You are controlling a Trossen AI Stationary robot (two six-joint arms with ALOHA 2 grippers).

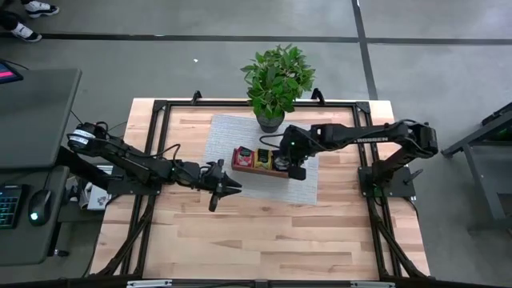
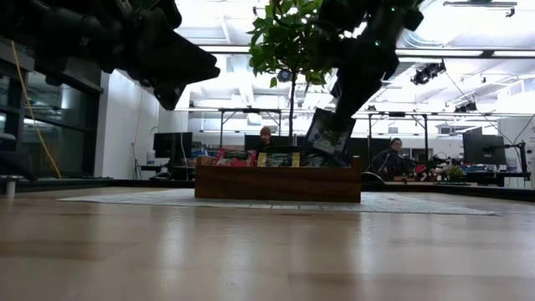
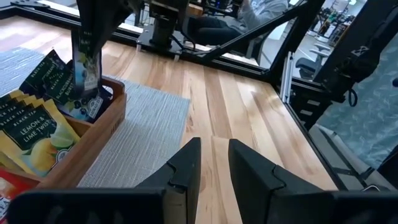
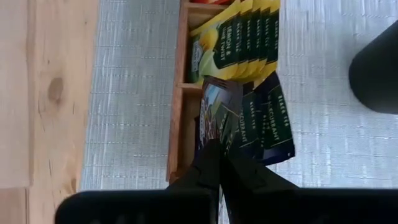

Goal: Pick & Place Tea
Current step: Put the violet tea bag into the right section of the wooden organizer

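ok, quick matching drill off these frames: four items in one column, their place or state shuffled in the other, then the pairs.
1. right gripper
2. left gripper
3. potted plant
4. yellow-green sachets

A. middle tray compartment
B. empty, over the mat in front of the tray's left end
C. shut on a dark sachet above the tray's end compartment
D. on the mat's far edge

1-C, 2-B, 3-D, 4-A
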